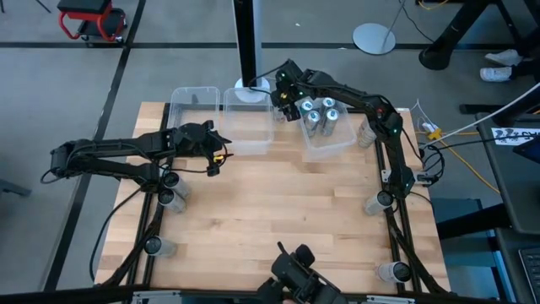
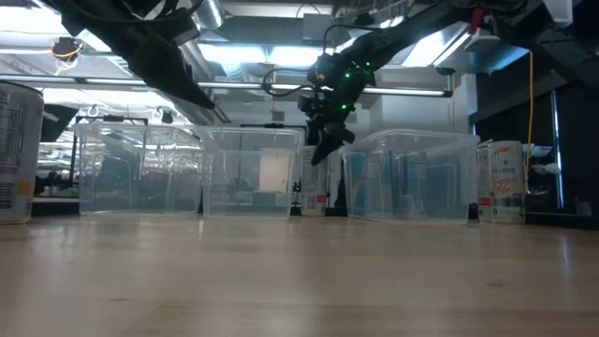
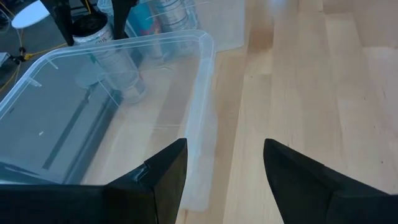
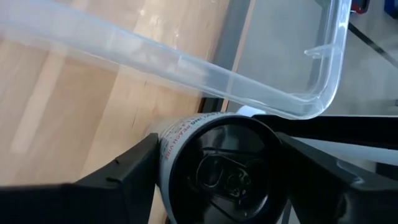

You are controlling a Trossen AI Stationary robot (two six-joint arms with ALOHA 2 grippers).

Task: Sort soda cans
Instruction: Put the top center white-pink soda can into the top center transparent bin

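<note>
Gripping a dark-topped soda can [image 4: 217,171] between its two fingers, the right gripper [image 1: 283,103] hangs at the table's [image 1: 278,219] far edge, with the can's pull-tab end facing its wrist. Just beside the can, beyond the fingers, runs the rim of the middle clear bin [image 1: 247,122]. On the gripper's other side the right-hand bin [image 1: 327,143] holds several silver cans [image 1: 320,118] standing upright. Farther off, the left gripper [image 1: 213,154] hovers over the near edge of the middle bin, fingers parted around nothing
</note>
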